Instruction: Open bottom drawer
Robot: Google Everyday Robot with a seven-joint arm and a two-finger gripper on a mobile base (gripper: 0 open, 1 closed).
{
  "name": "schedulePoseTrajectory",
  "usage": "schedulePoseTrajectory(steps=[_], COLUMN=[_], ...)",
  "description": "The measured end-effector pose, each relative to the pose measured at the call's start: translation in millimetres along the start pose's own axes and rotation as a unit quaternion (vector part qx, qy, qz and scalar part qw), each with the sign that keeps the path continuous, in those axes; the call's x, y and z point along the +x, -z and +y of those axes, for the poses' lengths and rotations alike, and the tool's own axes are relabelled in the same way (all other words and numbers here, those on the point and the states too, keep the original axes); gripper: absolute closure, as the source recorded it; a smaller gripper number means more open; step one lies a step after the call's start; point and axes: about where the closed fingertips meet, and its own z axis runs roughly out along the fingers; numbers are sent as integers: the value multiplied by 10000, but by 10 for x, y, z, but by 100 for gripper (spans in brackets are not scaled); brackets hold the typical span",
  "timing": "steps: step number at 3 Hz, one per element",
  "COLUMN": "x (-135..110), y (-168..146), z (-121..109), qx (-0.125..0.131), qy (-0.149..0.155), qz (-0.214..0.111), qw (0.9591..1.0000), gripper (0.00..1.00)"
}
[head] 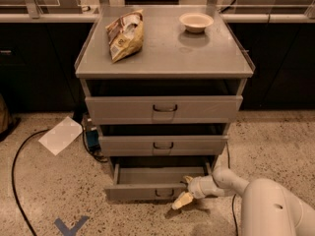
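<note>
The bottom drawer is the lowest and narrowest of three grey drawers in the metal cabinet. It stands pulled out a short way, so its shallow grey tray shows. Its small dark wire handle is at the centre of the front. My gripper reaches in from the lower right on its white arm. It sits at the right end of the drawer front, just right of the handle, by the front's top edge.
The middle drawer and the top drawer each stick out slightly. A chip bag and a bowl lie on the cabinet top. On the floor to the left are a white paper, a black cable and a blue tape mark.
</note>
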Motion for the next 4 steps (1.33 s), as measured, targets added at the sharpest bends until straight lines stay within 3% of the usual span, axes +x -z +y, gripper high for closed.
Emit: schedulePoseTrajectory(steps=[1,2,4], x=[156,211,312], y=[-25,-7,-58], z=[237,421,528], qx=[-221,-326,-432], qy=[-144,-218,-240], qz=[216,218,325], qw=[9994,9990,9983], gripper=[0,0,0])
